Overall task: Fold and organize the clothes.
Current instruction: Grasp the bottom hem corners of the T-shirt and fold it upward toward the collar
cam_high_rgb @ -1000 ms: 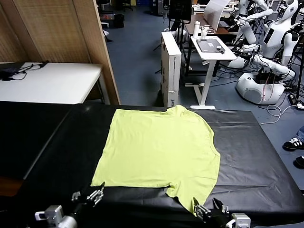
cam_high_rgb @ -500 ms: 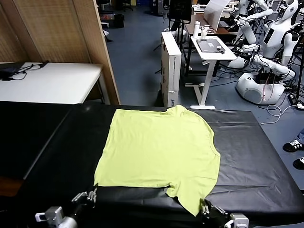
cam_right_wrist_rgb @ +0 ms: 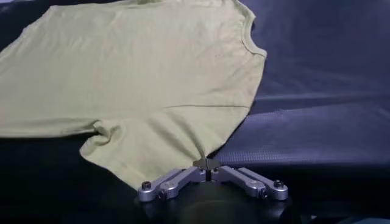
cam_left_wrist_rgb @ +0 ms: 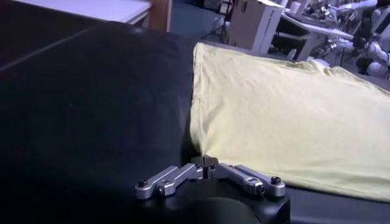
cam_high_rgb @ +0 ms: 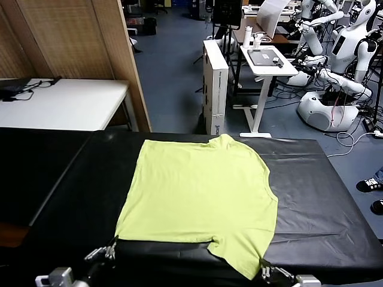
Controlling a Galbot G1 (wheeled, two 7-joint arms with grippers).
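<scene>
Fingers of left gripper (cam_left_wrist_rgb: pixel 208 163) and right gripper (cam_right_wrist_rgb: pixel 209 163) each pinch T-shirt (cam_high_rgb: pixel 200 197) near edge

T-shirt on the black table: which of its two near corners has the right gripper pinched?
The sleeve tip. The right gripper is shut on the T-shirt there, while the left gripper pinches the plain hem corner on the black table.

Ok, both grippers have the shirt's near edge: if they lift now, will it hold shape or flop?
Probably flop: the T-shirt lies thin and puckers at the left gripper. Likely light, so the right gripper, pinching the sleeve corner, may drag it across the smooth black table cover.
</scene>
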